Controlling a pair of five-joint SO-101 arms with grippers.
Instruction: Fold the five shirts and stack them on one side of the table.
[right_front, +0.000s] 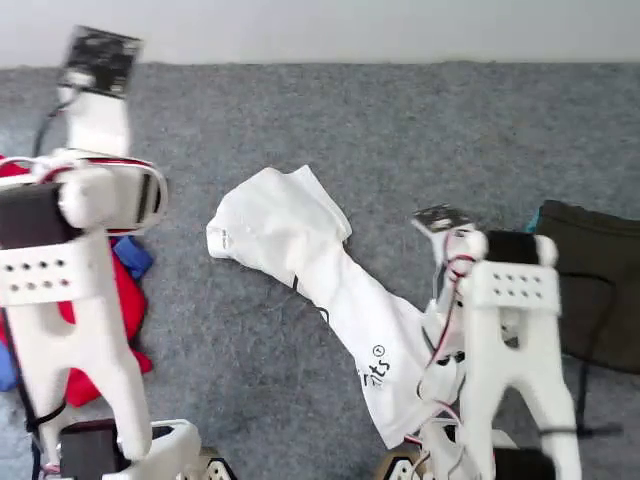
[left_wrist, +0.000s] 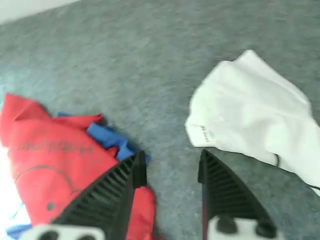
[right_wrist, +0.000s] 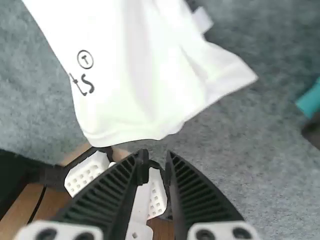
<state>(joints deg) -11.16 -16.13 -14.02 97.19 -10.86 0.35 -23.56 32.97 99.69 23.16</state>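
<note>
Grey carpeted table (right_front: 400, 130) holds crumpled white fabric shirt (right_front: 300, 240). Left gripper (left_wrist: 167, 165) jaws partly open, right gripper (right_wrist: 156, 162) jaws barely parted, both empty.

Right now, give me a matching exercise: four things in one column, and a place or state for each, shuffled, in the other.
Things:
1. white shirt
2. red shirt
3. dark shirt
4. left gripper

Places or states:
a. at the right edge of the table
b. open, holding nothing
c. lying unfolded across the middle
d. bunched at the left edge

Pairs: 1-c, 2-d, 3-a, 4-b.
</note>
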